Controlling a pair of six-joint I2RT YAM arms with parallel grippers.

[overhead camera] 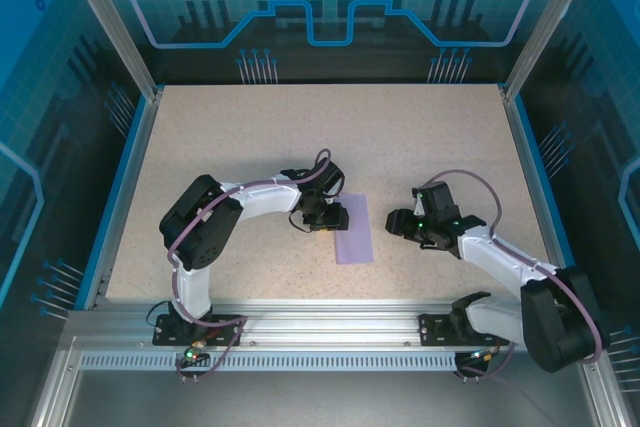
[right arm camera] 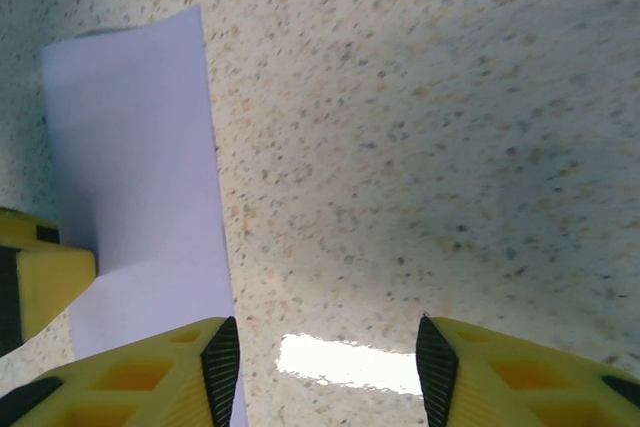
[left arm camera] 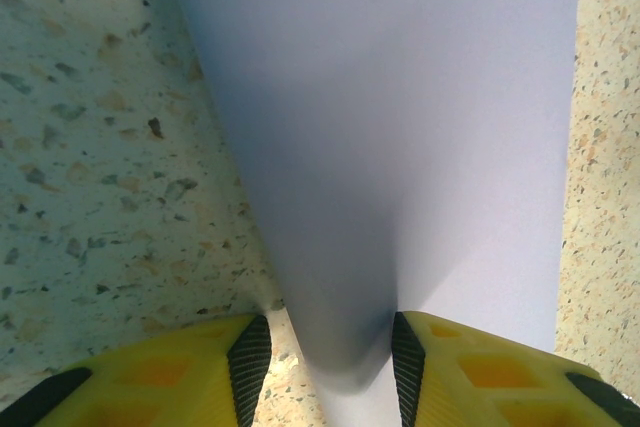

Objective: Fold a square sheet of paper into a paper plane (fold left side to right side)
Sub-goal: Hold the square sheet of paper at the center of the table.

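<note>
Closest to the lens in the left wrist view, the left gripper [left arm camera: 328,357] straddles the rounded, uncreased bend of the square sheet of paper [left arm camera: 400,147], without gripping it. In the top view the sheet lies doubled over at the centre of the table [overhead camera: 400,137]. The right gripper [right arm camera: 328,357] stands spread and empty beside the sheet's right edge. The left-to-right fold looks laid over but still soft. The next move probably calls for pressing the bend flat while keeping the edges matched.

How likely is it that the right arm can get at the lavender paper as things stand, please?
Probably yes. The right claw hangs open just beside the lavender paper, with bare table between them; the left claw sits at the paper's opposite edge.
</note>
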